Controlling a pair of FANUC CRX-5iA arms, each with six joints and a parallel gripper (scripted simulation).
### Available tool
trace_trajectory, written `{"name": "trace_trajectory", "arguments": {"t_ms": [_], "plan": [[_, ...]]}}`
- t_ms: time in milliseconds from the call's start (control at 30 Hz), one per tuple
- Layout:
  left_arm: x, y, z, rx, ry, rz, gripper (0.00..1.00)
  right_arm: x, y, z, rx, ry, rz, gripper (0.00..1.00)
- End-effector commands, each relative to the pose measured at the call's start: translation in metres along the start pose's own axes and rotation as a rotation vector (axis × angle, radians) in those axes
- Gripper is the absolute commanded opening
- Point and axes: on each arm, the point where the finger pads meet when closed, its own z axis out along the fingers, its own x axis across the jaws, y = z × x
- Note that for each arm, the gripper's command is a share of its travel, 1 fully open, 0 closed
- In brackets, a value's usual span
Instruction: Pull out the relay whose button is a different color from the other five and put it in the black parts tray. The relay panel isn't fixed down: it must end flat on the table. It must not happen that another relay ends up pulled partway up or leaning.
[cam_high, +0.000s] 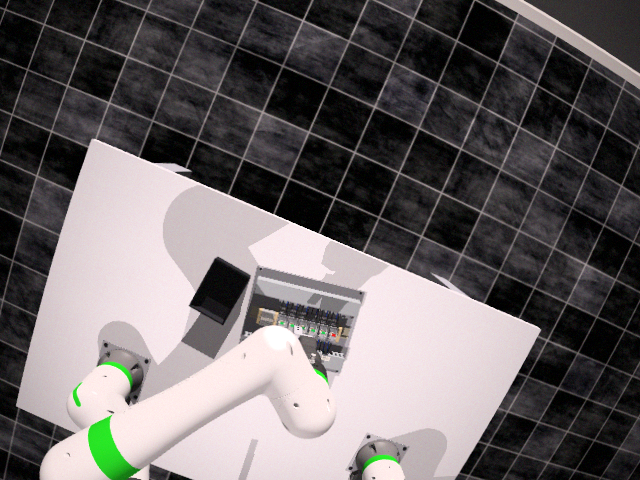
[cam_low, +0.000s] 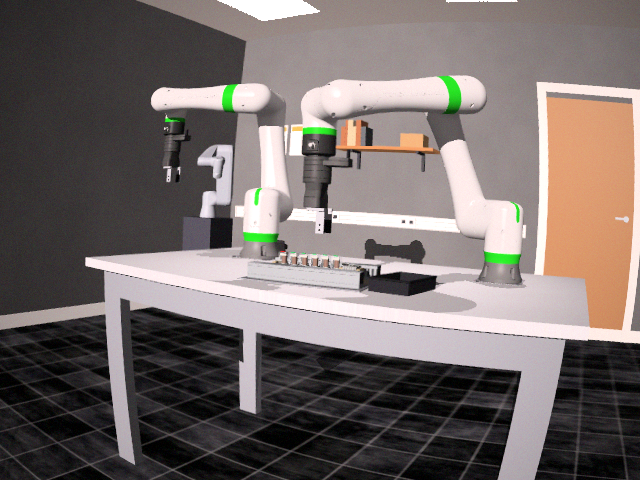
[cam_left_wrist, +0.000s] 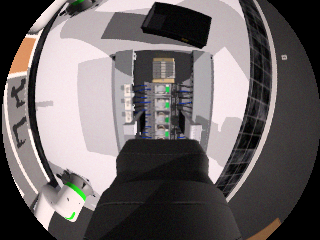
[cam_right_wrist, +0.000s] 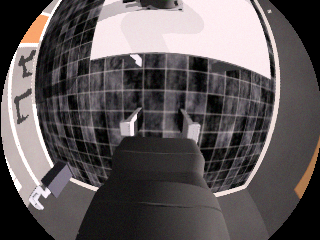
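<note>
The relay with the red button (cam_high: 333, 335) (cam_low: 283, 258) stands at one end of the row; the other relays' buttons are green. It is hidden behind the gripper body in the left wrist view. All six look upright and level in the exterior view. The grey relay panel (cam_high: 310, 279) (cam_low: 305, 275) (cam_left_wrist: 202, 82) looks flat on the table. The black parts tray (cam_high: 223, 281) (cam_low: 386, 285) (cam_left_wrist: 177, 24) looks empty. My left gripper (cam_low: 323, 227) (cam_left_wrist: 162, 118) is open and empty, high above the relay row, pointing down. My right gripper (cam_low: 173, 176) (cam_right_wrist: 160, 115) is open and empty, far from the panel.
The tray stands close beside the panel's end away from the red button. Blue and black wires (cam_left_wrist: 185, 92) flank the relays, with white terminal blocks (cam_left_wrist: 127, 104) along one side. The left forearm (cam_high: 191, 395) crosses above the table. The right gripper hangs over the floor, beyond the table edge.
</note>
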Motion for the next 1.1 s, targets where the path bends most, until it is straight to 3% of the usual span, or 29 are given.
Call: {"name": "trace_trajectory", "arguments": {"t_ms": [0, 200, 733, 1067], "plan": [[0.0, 0.001, -0.001, -0.002, 0.001, 0.0, 0.98, 0.0, 0.0, -0.001, -0.002, 0.0, 0.0, 1.0], [0.0, 0.012, -0.001, -0.002, 0.001, 0.0, 0.98, 0.0, 0.0, -0.001, -0.002, 0.0, 0.0, 1.0], [0.0, 0.084, -0.001, -0.002, 0.001, 0.0, 0.98, 0.0, 0.0, -0.001, -0.002, 0.0, 0.0, 1.0], [0.0, 0.09, -0.001, -0.002, 0.001, 0.0, 0.98, 0.0, 0.0, -0.001, -0.002, 0.0, 0.0, 1.0]]}}
